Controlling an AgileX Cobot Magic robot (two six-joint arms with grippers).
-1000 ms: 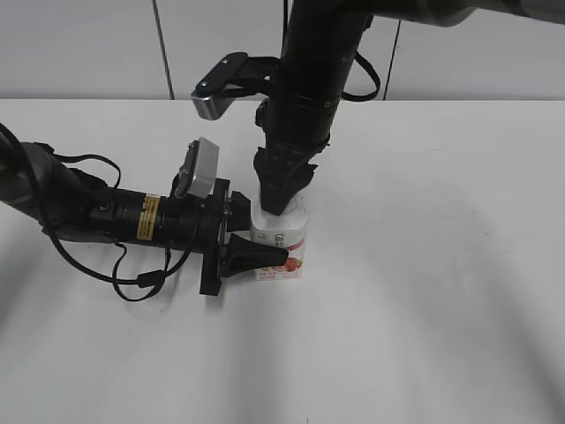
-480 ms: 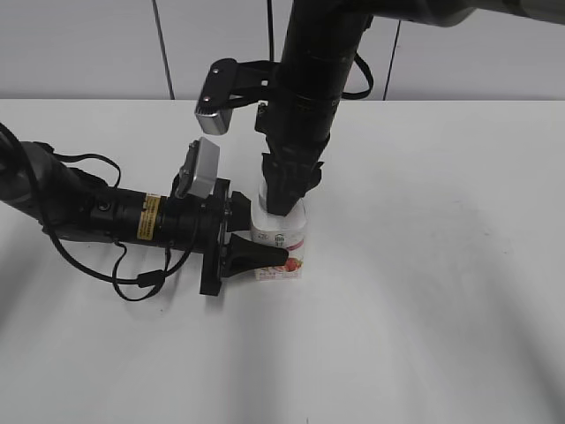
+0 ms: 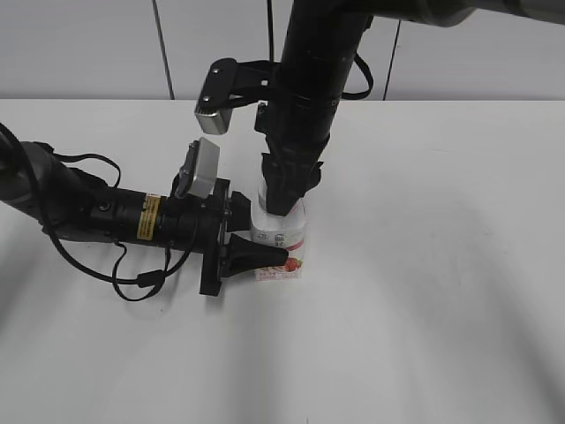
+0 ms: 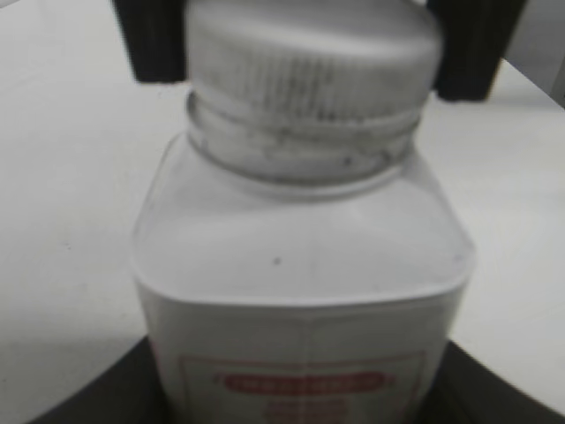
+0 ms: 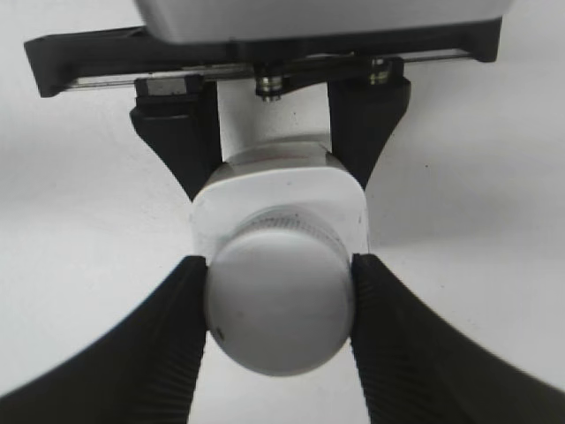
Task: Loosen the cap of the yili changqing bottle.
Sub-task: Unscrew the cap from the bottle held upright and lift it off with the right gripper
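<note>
1. Location: the yili changqing bottle (image 3: 280, 240) stands upright on the white table (image 3: 424, 291), near the middle of the exterior view; the cap (image 5: 279, 300) is seated on its neck.
2. Handling, as a judgement: the bottle looks small, light and thin-walled, so its smooth plastic sides may flex or slip under a hard squeeze; the body is best held low across its flat faces; the cap appears stiff, and its ribbed rim (image 4: 309, 84) is the proper place to grip for turning.
3. Left gripper (image 3: 256, 256): lying on its side at table level, its dark fingers clenched on the lower body of the bottle from either side, as the right wrist view shows; it serves as the brace.
4. Right gripper (image 5: 279, 305): coming straight down from above, jaws narrowed to cap width, both pads pressed against opposite sides of the cap; no gap is visible.
5. Risk, as a judgement: should the lower hold slip, the bottle would rotate with the cap.
</note>
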